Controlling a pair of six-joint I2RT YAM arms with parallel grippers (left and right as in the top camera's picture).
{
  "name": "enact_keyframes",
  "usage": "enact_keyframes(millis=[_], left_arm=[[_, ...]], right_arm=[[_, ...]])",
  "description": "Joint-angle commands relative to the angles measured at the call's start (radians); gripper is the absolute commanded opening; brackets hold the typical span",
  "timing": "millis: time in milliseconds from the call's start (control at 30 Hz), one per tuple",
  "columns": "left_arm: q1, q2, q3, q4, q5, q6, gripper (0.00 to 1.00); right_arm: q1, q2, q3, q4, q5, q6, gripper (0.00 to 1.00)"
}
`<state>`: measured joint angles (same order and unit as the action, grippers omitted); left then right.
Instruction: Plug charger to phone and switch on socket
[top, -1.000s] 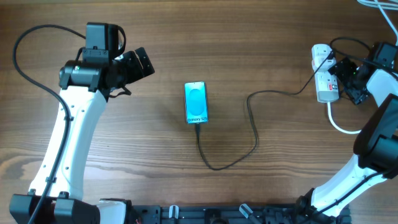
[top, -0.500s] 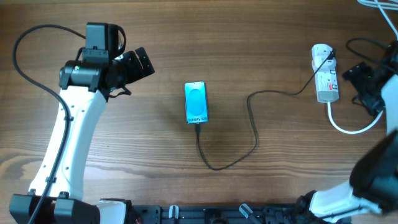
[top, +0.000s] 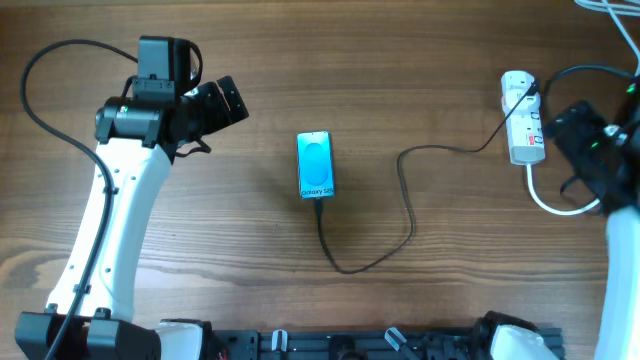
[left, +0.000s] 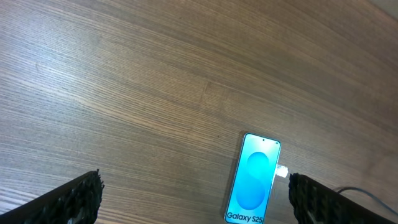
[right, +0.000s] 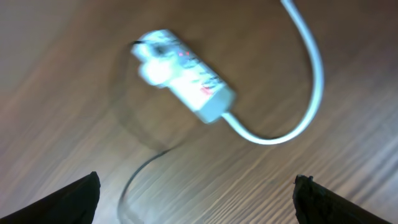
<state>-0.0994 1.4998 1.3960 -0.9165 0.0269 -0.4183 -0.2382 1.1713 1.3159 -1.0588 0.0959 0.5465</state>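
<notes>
Right gripper (top: 566, 130), jaws wide and empty, hovers just right of the socket (top: 523, 118); left gripper (top: 231, 100), likewise wide, hangs far-left of the phone (top: 315, 165), the charger (top: 406, 205) meeting its near end.

A small smartphone with a cyan screen (top: 315, 166) lies flat mid-way across a brown wooden worktop (top: 250, 260). A thin black charger cable (top: 411, 215) loops from its lower end to an elongated white power strip (top: 522, 120), which trails a thick white cord (top: 545, 203).
</notes>
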Motion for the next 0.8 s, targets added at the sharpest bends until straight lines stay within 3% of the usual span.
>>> enact_keyframes(millis=[0,167,300,767], left_arm=[[0.004,0.002,0.001,0.003,-0.01,-0.013,1.0],[0.004,0.002,0.001,0.003,-0.01,-0.013,1.0],[0.004,0.002,0.001,0.003,-0.01,-0.013,1.0],[0.004,0.002,0.001,0.003,-0.01,-0.013,1.0]], right_arm=[[0.134,-0.143,-0.024,-0.009,0.016,-0.047,1.0],[0.285,-0.335,-0.111,0.002,0.013,-0.047,1.0],[0.312,-0.436,-0.167,-0.013,0.015,-0.047,1.0],[0.312,-0.449,-0.179,-0.129,0.001,-0.047,1.0]])
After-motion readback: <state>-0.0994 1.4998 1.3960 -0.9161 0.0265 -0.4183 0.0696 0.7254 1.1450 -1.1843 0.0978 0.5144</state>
